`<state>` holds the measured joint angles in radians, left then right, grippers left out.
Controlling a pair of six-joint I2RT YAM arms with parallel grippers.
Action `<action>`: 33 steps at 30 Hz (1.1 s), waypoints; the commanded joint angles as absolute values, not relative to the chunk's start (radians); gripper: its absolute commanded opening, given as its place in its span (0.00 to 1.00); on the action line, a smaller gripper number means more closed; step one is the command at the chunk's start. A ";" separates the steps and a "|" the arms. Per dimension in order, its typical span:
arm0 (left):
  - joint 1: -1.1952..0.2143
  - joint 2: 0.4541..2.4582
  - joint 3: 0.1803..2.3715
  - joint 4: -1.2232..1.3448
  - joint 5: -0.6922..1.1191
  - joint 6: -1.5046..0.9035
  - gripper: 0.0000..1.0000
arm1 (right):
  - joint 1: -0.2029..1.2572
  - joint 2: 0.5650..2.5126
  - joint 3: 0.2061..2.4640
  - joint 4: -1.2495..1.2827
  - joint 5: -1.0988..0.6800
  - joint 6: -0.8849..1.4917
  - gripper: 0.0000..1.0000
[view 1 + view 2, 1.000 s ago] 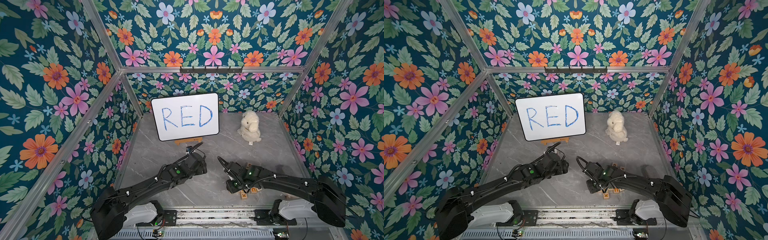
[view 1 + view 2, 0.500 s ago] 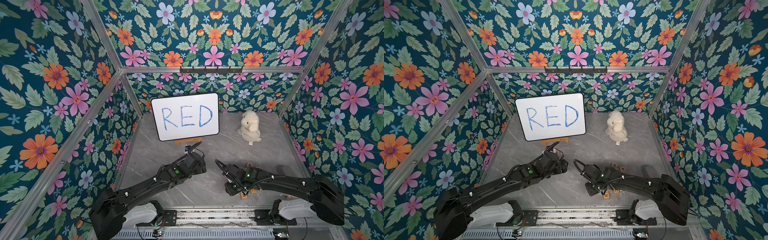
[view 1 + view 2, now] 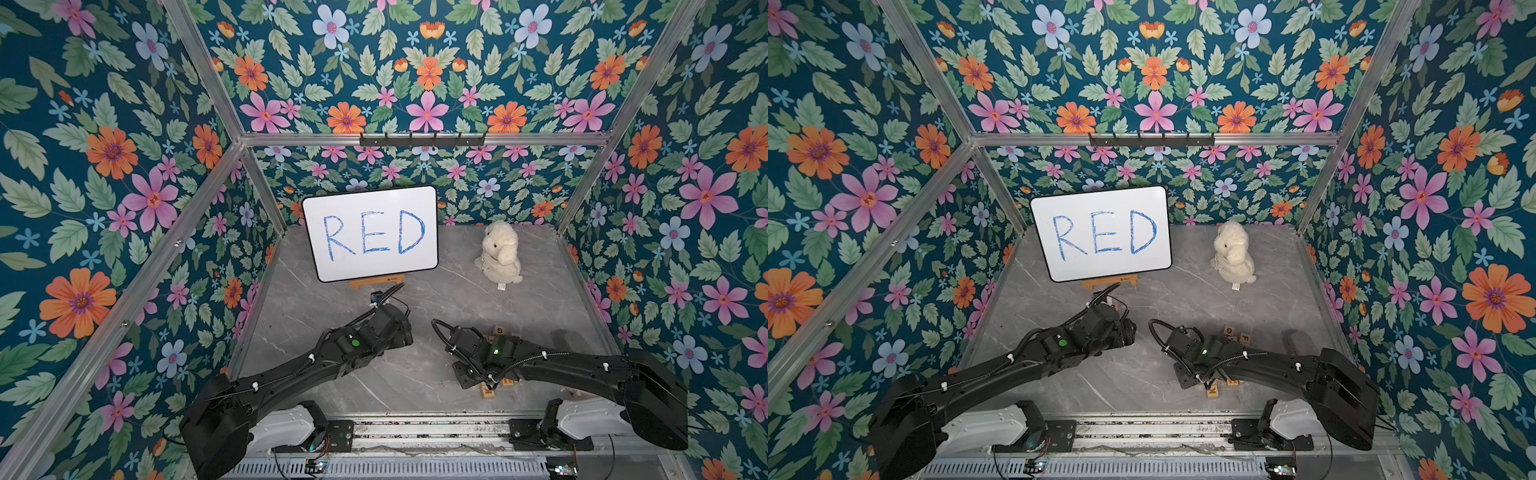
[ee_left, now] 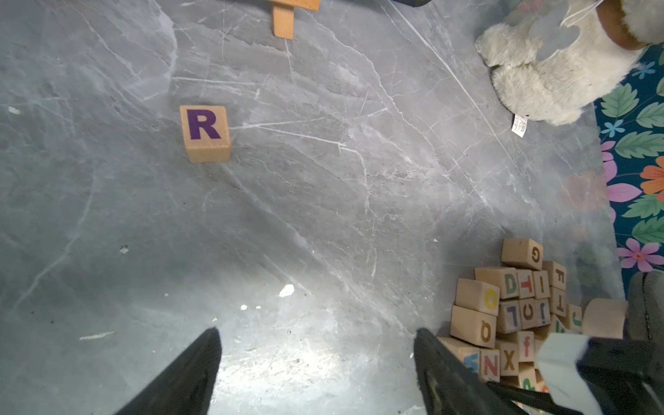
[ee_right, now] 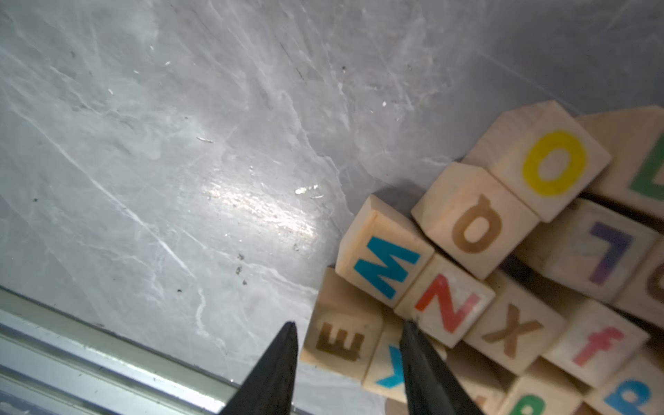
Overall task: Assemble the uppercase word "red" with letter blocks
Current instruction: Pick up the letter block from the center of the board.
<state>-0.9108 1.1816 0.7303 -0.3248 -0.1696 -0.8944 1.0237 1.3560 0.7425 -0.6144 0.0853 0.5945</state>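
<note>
Blocks (image 4: 510, 316): light wood, coloured letters | R block (image 4: 204, 131) purple | left tool (image 4: 316, 334) wide | right tool (image 5: 346, 325) narrow

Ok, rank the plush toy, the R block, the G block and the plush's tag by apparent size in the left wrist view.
1. plush toy, even cropped by the frame
2. R block
3. G block, slightly smaller-looking; distance and angle may explain that
4. plush's tag

In both top views the right arm (image 3: 561, 365) covers most of the block pile (image 3: 487, 390); few blocks show, at its 12 and 6 o'clock sides. Left wrist view crops the toy (image 4: 539, 79).
</note>
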 commanded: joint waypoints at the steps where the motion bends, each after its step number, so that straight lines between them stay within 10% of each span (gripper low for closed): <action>1: -0.910 1.184 0.739 -0.326 -0.184 -0.901 0.86 | 1.024 1.385 0.748 -0.585 0.058 0.606 0.48; 33: -0.909 1.195 0.767 -0.360 -0.242 -0.887 0.85 | 1.051 1.482 0.817 -0.633 0.015 0.607 0.42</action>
